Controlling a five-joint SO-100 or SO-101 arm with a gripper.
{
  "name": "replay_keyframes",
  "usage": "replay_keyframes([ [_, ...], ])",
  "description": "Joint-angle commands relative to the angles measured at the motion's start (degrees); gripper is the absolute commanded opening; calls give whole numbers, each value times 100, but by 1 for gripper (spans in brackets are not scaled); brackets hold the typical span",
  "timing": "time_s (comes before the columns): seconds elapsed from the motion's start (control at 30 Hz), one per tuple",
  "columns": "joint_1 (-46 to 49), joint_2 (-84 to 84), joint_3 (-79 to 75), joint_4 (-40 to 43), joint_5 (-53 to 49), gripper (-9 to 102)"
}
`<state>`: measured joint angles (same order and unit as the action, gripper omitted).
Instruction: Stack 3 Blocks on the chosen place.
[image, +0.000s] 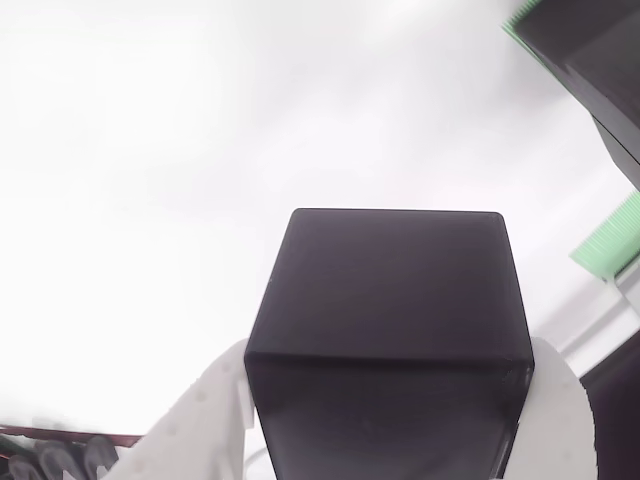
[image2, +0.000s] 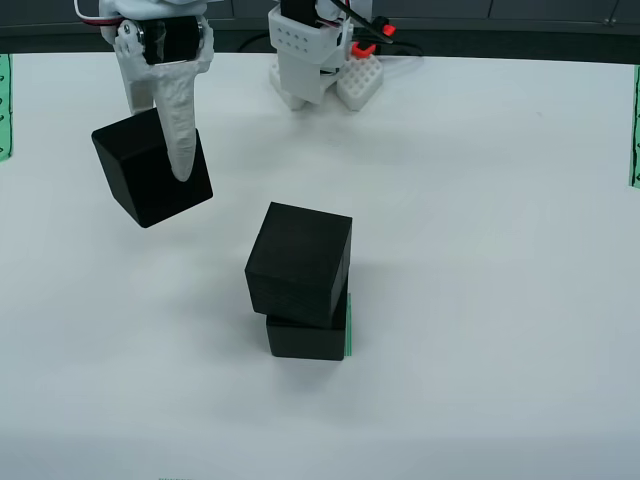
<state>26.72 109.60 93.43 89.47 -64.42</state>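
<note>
Gripper (image2: 170, 150), white plastic with two fingers, clamps a matte black cube (image2: 152, 168) between its fingers. In the view from above one long white finger (image2: 180, 130) crosses the cube's front face; the other finger is hidden behind it. Held cube is tilted and off the white tabletop (image2: 480, 250), up and to the left of the stack and well apart from it. In the view that rides on the gripper the held cube (image: 390, 330) fills the lower centre, its bottom cut off by the frame edge, white fingers (image: 200, 420) on either side.

Stack: upper black cube (image2: 300, 262) rests on lower black cube (image2: 306, 335), twisted and shifted slightly left of it. Green striped patch (image2: 347, 325) shows as a thin sliver at the lower cube's right edge; the rest is covered.
</note>
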Motion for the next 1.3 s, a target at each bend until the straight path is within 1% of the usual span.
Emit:
replay_keyframes([
  [0.0,-272,334,-738,62,879,20],
  [0.2,-624,1028,-861,62,1705,20],
  [0.3,-1020,1125,-853,62,2479,20],
  [0.5,-2030,1055,-615,62,4447,20],
  [0.6,-2435,1011,-422,70,5238,20],
  [0.67,-2610,958,-272,70,5590,20],
  [0.8,-2777,756,-141,70,6091,20],
  [0.93,-2795,624,-237,70,6328,20],
  [1.27,-2848,220,-466,70,6495,20],
])
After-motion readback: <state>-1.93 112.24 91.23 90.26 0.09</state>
